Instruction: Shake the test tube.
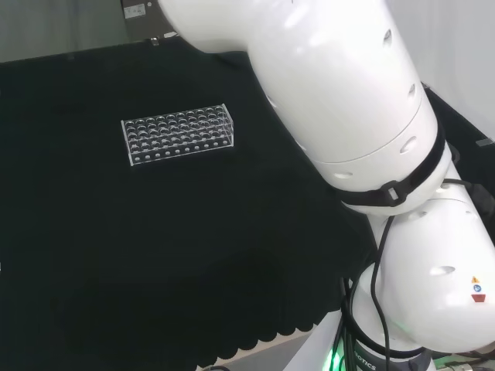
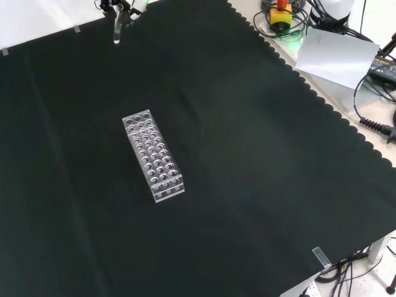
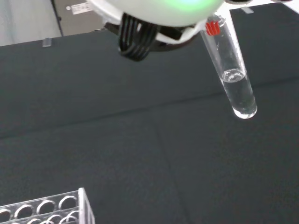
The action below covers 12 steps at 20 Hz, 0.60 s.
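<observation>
Well above cloth (image 2: 247, 154) (nearly closed): tube (image 3: 233, 74).

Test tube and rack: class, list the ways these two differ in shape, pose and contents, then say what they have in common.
1. The test tube is one slim round-bottomed cylinder; the rack is a long block with rows of holes.
2. The test tube hangs tilted above the cloth, held at its top by the hand; the rack lies flat on the cloth.
3. The test tube holds a little clear liquid; the rack's holes look empty.
Both are clear.

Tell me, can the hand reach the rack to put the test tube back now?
Probably yes. The hand holds the test tube above bare cloth, and nothing stands between it and the rack.
</observation>
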Available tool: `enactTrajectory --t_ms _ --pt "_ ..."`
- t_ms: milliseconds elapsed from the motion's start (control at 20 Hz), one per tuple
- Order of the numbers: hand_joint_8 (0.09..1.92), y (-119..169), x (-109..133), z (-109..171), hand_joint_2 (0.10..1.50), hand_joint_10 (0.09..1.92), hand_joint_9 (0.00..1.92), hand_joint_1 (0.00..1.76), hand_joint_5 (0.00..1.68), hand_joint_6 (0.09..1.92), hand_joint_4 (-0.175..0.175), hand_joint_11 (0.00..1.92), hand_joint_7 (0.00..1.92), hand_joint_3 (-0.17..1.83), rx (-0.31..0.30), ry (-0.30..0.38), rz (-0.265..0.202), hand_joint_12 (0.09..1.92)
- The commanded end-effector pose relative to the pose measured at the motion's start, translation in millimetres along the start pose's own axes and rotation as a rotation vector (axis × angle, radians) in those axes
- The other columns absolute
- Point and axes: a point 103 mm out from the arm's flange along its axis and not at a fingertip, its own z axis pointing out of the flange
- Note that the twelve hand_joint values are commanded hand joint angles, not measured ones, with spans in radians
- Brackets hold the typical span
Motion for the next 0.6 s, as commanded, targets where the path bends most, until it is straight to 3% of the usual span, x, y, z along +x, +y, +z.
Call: enactTrajectory --t_ms 50,350,600 --pt "0.60 -2 41 1 0.68 0.65 1.50 1.21 1.26 0.68 -0.175 0.91 1.65 0.64 0.002 0.038 -0.071 1.20" --pt "0.60 -19 136 9 0.68 0.65 1.50 1.21 1.26 0.68 -0.175 0.91 1.65 0.64 0.022 0.139 -0.220 1.20" --pt "0.60 -45 205 14 0.68 0.65 1.50 1.21 1.26 0.68 -0.175 0.91 1.65 0.64 0.062 0.258 -0.315 1.20"
